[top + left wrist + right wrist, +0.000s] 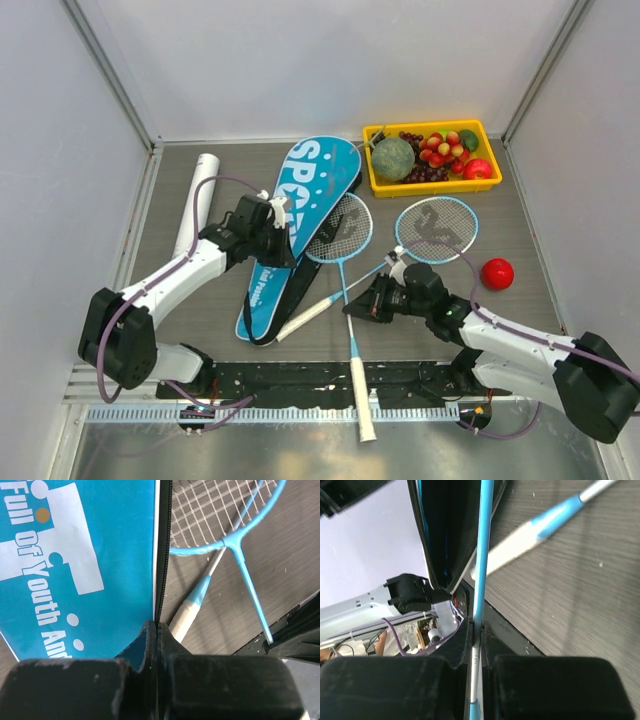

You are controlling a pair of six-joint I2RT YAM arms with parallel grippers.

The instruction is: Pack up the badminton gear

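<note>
Badminton gear lies spread on the grey, grained worktop [530, 225], and each gripper is clamped on a piece of it. The left gripper [285, 232] [156, 630] is pinched tight on the black zipper edge of the blue bag [325, 170] [75, 580]; the right wrist view shows that edge raised, with the dark inside of the bag showing. The right gripper [352, 308] [476, 640] is closed on the thin light-blue shaft of the first racket [340, 230], about midway along its length.

There are two rackets. The first racket's oval strung head rests against the bag's right edge, and its white handle reaches past the near edge of the worktop. The second racket [437, 228] has its head right of centre; its shaft crosses the first one's, with the white grip beside the bag's narrow end.

The one bag is racket-shaped, smooth, printed in white letters, and runs diagonally from the far middle toward the near edge. One long white tube [197, 195] lies along the left edge. One yellow tray [440, 186] of fruit sits in the far right corner, and one red round fruit [497, 273] lies near the right edge.
</note>
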